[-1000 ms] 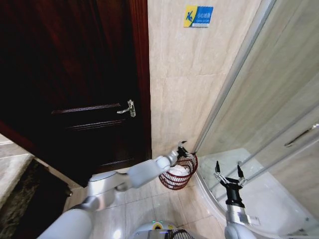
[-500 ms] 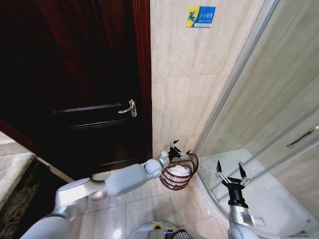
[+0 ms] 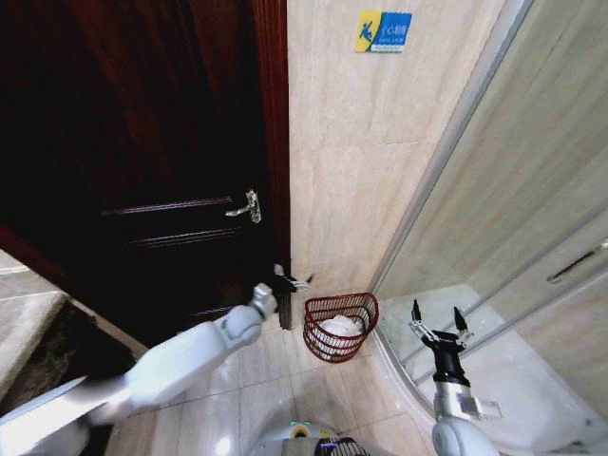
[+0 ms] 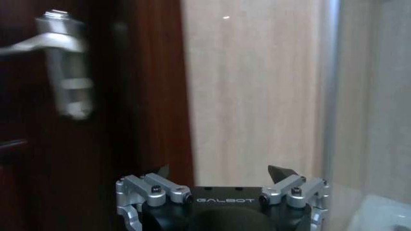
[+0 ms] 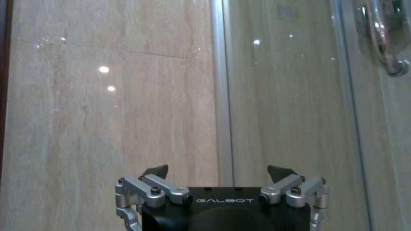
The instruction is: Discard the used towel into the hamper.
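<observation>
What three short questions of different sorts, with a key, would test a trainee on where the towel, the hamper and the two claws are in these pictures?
1. True or false: the white towel lies inside the hamper.
2. Which claw is nearer the dark door? A) the left claw B) the right claw C) both equally
3. Fill in: both claws are open and hold ____.

Key
1. True. The towel sits in the reddish-brown wire hamper on the floor by the tiled wall.
2. A. The left claw hovers beside the door's edge, apart from the hamper's rim; the right claw is raised by the glass shower screen.
3. Nothing.
</observation>
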`<state>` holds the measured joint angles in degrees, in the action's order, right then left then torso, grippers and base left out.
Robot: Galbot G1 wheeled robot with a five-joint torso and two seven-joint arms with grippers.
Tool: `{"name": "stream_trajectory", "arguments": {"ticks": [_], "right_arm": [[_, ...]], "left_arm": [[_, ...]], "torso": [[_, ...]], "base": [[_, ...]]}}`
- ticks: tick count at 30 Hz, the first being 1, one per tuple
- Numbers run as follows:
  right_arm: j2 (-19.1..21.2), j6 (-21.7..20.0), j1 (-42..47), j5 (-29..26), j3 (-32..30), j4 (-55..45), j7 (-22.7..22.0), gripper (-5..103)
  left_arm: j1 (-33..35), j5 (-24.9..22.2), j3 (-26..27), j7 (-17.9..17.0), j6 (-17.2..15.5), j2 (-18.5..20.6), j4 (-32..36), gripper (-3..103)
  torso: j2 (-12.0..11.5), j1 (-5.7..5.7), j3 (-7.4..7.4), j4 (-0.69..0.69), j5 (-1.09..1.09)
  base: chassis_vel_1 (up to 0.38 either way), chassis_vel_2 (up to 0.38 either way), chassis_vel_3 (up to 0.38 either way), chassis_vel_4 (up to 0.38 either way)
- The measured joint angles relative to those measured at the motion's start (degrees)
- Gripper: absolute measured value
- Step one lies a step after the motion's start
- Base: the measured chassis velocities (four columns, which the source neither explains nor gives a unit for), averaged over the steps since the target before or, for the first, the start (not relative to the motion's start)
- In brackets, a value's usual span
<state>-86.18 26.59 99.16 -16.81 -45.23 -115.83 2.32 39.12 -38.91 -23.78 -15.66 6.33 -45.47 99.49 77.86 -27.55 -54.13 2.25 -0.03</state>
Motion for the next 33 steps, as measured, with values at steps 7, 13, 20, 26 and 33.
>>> {"name": "stream_trajectory", "arguments": {"ticks": [7, 13, 20, 26, 33], "right_arm": [[0.6, -1.8, -1.6, 0.4, 0.5, -0.7, -0.5, 100], [0.2, -2.3, -1.5, 0.5, 0.4, -1.6, -0.9, 100], [0.3, -2.7, -1.2, 0.7, 0.3, -2.1, -0.9, 100], [0.3, -4.0, -2.4, 0.9, -0.1, -1.8, -1.0, 100], [0.2, -6.0, -2.5, 1.5, 0.8, -2.0, 1.3, 100]], "left_arm": [[18.1, 2.8, 19.8, -2.5, -0.8, 3.9, 9.5, 100], [23.4, 3.5, 25.5, -5.8, -3.2, 2.0, 12.9, 100], [31.7, 2.5, 38.8, -8.4, -8.4, -2.4, 17.3, 100], [41.4, 3.9, 50.7, -3.8, -10.4, -8.8, 21.7, 100], [53.3, 10.6, 61.8, 11.3, -7.0, -17.6, 24.5, 98]], "torso": [[0.0, 0.00, 0.00, 0.01, 0.01], [0.0, 0.00, 0.01, -0.02, 0.00], [0.0, 0.00, 0.00, 0.00, 0.02], [0.0, 0.00, 0.01, 0.00, 0.01], [0.0, 0.01, 0.01, 0.02, 0.04]], "base": [[0.000, 0.000, 0.000, 0.000], [0.000, 0.000, 0.000, 0.000], [0.000, 0.000, 0.000, 0.000], [0.000, 0.000, 0.000, 0.000], [0.000, 0.000, 0.000, 0.000]]}}
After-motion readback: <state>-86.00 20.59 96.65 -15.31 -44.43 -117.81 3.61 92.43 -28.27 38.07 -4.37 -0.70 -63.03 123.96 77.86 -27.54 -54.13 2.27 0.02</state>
